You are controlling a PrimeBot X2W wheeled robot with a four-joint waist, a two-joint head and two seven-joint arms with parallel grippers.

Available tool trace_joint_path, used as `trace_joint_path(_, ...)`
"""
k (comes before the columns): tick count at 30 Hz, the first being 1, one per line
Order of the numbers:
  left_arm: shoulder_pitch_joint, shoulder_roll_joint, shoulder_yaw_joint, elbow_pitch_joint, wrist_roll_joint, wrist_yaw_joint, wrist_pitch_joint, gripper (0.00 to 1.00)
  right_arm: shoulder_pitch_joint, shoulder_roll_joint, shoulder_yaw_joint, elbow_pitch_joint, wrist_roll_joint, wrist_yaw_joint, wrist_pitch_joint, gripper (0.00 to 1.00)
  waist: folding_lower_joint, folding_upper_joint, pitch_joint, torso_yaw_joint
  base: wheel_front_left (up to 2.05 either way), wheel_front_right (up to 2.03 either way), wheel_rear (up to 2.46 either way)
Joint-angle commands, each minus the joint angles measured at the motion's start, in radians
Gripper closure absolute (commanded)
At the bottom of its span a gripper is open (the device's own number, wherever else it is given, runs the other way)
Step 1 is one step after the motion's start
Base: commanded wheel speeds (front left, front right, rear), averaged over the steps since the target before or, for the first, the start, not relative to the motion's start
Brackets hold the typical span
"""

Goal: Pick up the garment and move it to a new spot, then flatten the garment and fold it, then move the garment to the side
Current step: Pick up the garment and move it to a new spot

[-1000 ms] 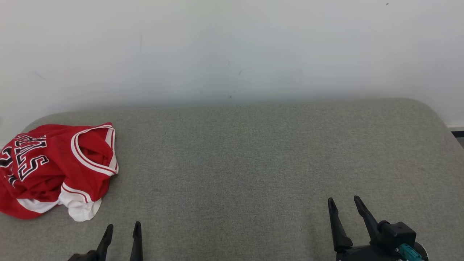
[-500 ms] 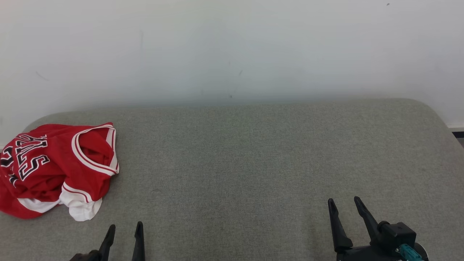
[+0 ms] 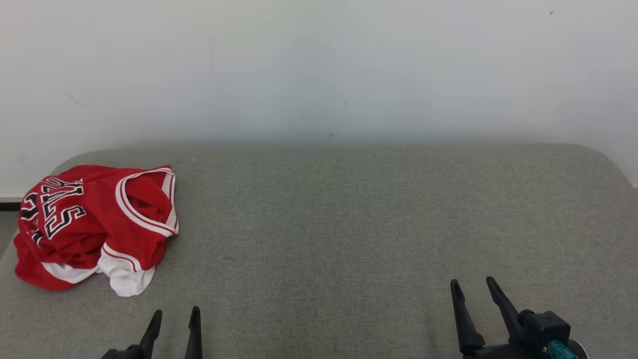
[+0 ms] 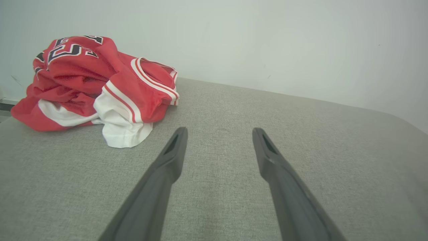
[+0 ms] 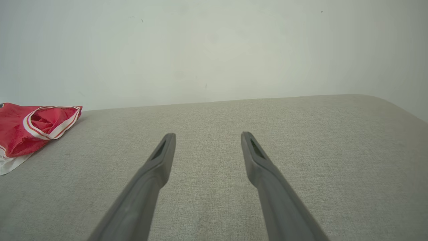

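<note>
The red garment (image 3: 94,227) lay crumpled in a loose heap at the far left of the grey padded surface (image 3: 349,224), close to the white wall (image 3: 319,65). Its white-trimmed openings and black lettering were bunched upward, and it sat bare on the fabric, in no container. The left gripper (image 3: 177,311) hovered near it with fingers spread, probably readied for the first pick-up. The right gripper (image 3: 472,281), fingers likewise spread and holding nothing, hung well apart at the right, likely leaving the middle free as the new spot.
</note>
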Motion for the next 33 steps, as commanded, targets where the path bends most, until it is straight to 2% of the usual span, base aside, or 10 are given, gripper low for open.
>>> trace_joint_path(1,0.007,0.003,0.003,-0.001,0.004,0.007,-0.001,0.00,0.012,-0.003,0.003,-0.002,-0.004,-0.002,0.001,0.00,0.0000,0.0000,-0.006,0.023,0.00,0.00,0.00)
trace_joint_path(6,0.012,0.014,-0.004,0.002,0.008,0.008,0.002,0.00,0.022,-0.003,-0.003,-0.003,-0.009,-0.002,0.002,0.00,0.0000,0.0000,-0.018,0.103,0.00,0.00,0.00)
trace_joint_path(20,0.043,0.065,0.017,-0.048,0.000,0.033,0.030,0.00,0.030,-0.002,0.012,0.008,0.026,-0.002,-0.013,0.00,0.0000,0.0000,-0.032,0.398,0.00,0.00,0.00)
trace_joint_path(25,0.070,0.076,0.042,-0.090,-0.015,0.052,0.032,0.00,-0.002,-0.003,0.044,0.019,0.034,-0.002,-0.012,0.00,0.0000,0.0000,-0.002,0.437,0.00,0.00,0.00)
trace_joint_path(33,0.103,0.076,0.073,-0.146,-0.034,0.086,0.027,0.00,-0.050,-0.003,0.066,0.046,0.025,-0.002,-0.014,0.00,0.0000,0.0000,0.030,0.461,0.00,0.00,0.00)
